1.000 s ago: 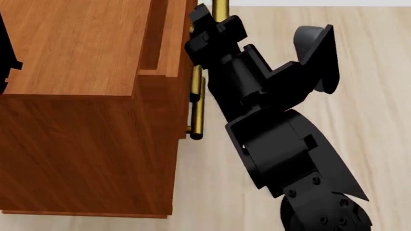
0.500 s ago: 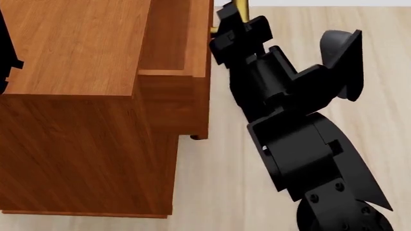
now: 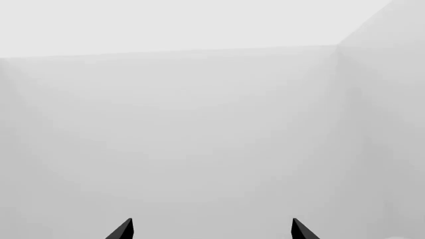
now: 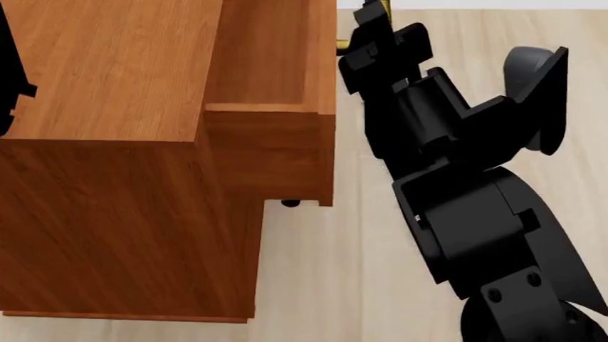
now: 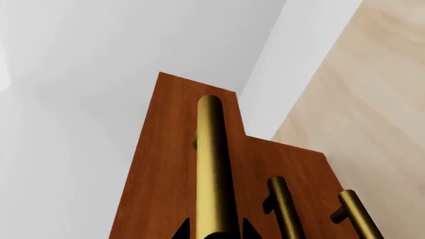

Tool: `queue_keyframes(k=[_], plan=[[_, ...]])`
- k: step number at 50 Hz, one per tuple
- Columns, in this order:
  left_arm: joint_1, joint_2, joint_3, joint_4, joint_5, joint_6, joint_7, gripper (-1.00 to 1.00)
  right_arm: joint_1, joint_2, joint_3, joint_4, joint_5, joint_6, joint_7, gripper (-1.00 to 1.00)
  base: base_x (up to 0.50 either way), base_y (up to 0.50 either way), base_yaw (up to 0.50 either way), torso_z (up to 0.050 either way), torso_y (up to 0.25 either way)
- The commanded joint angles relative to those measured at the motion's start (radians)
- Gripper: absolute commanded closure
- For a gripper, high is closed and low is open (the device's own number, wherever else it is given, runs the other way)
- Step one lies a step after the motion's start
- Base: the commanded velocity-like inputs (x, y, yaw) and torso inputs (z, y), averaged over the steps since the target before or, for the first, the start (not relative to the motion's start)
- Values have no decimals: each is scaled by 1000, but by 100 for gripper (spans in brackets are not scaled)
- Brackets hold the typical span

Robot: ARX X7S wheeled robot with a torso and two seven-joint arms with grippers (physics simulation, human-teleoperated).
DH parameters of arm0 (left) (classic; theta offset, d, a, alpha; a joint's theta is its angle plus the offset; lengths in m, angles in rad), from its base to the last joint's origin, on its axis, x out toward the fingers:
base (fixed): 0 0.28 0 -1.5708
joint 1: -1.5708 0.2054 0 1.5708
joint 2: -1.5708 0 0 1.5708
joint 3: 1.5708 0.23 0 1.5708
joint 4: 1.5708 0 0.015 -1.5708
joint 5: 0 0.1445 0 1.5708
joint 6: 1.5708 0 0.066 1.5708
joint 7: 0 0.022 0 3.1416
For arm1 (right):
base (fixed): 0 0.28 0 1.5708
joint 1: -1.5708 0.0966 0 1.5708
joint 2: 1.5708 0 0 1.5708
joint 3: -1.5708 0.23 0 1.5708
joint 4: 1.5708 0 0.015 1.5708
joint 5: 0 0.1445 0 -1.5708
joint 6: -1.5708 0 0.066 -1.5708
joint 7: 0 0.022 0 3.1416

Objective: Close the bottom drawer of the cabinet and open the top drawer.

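Observation:
The reddish-brown cabinet [image 4: 114, 178] fills the left of the head view. Its top drawer [image 4: 318, 85] stands pulled out toward the right, with the inside showing. My right gripper [image 4: 366, 35] is shut on that drawer's brass bar handle [image 5: 212, 164], which runs between both fingertips [image 5: 180, 231] in the right wrist view. Beside it are the middle drawer's handle [image 5: 285, 204] and the bottom drawer's handle [image 5: 359, 214], both set further back than the top one. My left gripper [image 3: 211, 230] is open, facing only a white wall.
Pale wood floor [image 4: 314, 285] lies to the right of the cabinet, under my right arm. A brass handle tip [image 4: 290, 204] shows below the pulled-out drawer. Part of my left arm [image 4: 10, 78] is at the left edge. A white wall [image 5: 99, 74] stands behind the cabinet.
The top drawer has slid further out to the right, with my right gripper and arm moving along on its handle. The lower handles are now mostly covered by the drawer in the head view.

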Motion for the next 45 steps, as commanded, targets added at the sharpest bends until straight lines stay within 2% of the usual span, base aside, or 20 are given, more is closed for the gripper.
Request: queue_keyframes(k=[1,38,39,45], plan=[[-8,0,4,-2,-3,0,-2,-100,6,53,54,-87,-38,-22,-73,100,0,5,0,0,0],[-7,-9,10,1,-9,5,-10,-100,-14,55,66,-82,-38,-31,-83,100,0,4,0,3,9],[-7,-10,10,2,-9,5,-10,-100,-19,55,67,-84,-42,-35,-87,-100,0,0,0,0,0],[-10,-11,11,4,-10,4,-12,-100,-15,53,67,-79,-43,-34,-85,-100,0,1,0,0,2]])
